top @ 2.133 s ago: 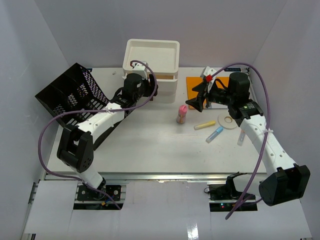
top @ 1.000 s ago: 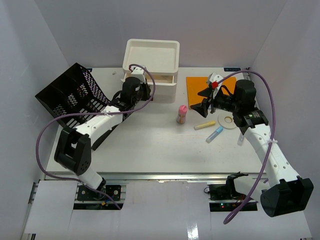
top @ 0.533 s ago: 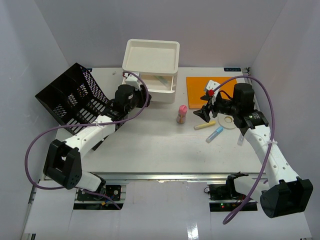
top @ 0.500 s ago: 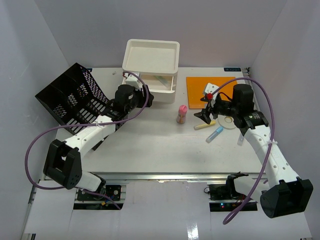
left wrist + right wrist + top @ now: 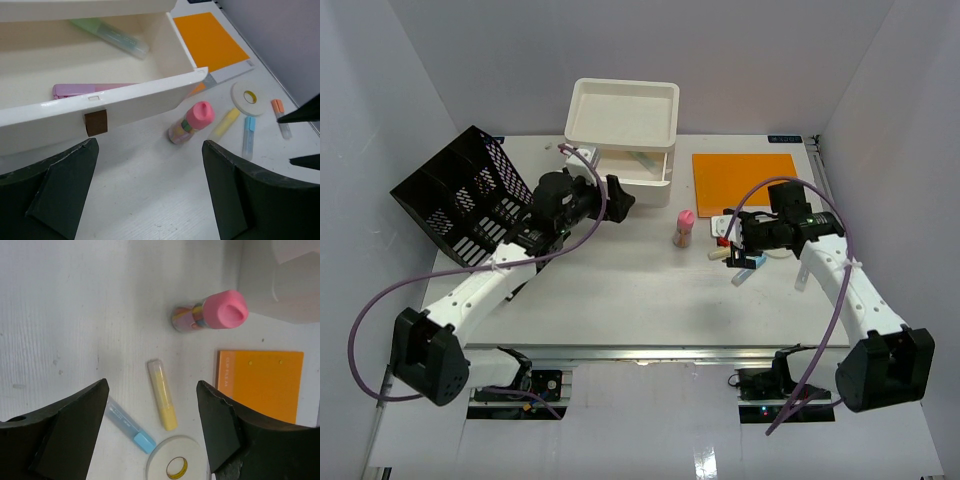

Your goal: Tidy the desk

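The desk (image 5: 620, 290) is a white tabletop. My left gripper (image 5: 619, 199) is open and empty, just in front of the white drawer box (image 5: 623, 110), whose top drawer (image 5: 100, 107) stands pulled out. Inside it lie a green highlighter (image 5: 112, 34) and a purple item (image 5: 80, 90). My right gripper (image 5: 738, 250) is open and well above the yellow highlighter (image 5: 162, 395), which lies between its jaws in the right wrist view. A blue highlighter (image 5: 127, 427) and a tape roll (image 5: 175, 460) lie beside it. A pink-capped bottle (image 5: 684, 229) stands mid-desk.
A black mesh rack (image 5: 460, 195) leans at the back left. An orange folder (image 5: 745, 176) lies flat at the back right. An orange-capped marker (image 5: 802, 276) lies near the right wall. White walls enclose the desk, and a metal rail (image 5: 640, 350) runs along its front.
The top drawer has slid out, and my left gripper has let go and drawn back from it. My right gripper has come forward and down over the highlighters.
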Robot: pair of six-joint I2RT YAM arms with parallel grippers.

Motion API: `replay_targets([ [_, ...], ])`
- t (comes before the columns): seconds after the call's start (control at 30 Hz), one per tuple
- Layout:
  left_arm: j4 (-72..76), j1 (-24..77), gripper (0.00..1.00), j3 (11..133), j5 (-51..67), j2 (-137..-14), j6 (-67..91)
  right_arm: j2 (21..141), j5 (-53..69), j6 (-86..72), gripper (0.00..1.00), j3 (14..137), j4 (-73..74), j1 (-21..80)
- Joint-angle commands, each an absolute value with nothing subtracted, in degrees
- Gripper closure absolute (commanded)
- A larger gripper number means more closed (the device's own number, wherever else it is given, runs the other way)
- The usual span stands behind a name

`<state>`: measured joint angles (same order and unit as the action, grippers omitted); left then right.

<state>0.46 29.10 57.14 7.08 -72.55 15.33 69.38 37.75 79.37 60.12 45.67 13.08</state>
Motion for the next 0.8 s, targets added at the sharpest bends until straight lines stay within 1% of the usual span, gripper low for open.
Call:
replay_targets([
  [0.0, -1.79, 29.15, 0.04, 52.04, 11.14, -63.02, 11.37, 74.02, 34.03, 89.45, 0.24, 59.3, 50.06, 12.74],
  [0.13, -3.39, 29.09, 0.03, 44.96, 8.33, -54.23, 7.93, 81.37, 30.81, 88.46, 0.26, 60.89, 47.44, 12.81],
  [0.33, -4.35, 29.11, 0.02, 36.66, 3.92, -44.55, 5.65, 89.87, 25.6, 86.55, 0.3, 62.35, 41.09, 12.76],
  [0.53, -6.5, 29.09, 0.02, 35.09, 0.44, -39.16, 5.45, 97.79, 19.77, 85.6, 0.34, 63.62, 37.17, 12.46],
  [0.6, -6.53, 29.09, 0.02, 34.74, -2.36, -38.31, 4.88, 98.88, 19.7, 84.91, 0.35, 63.6, 34.72, 11.67],
  [0.77, -6.65, 29.12, 0.02, 34.89, -2.41, -38.29, 4.66, 100.61, 20.48, 83.97, 0.35, 65.34, 33.54, 10.9],
])
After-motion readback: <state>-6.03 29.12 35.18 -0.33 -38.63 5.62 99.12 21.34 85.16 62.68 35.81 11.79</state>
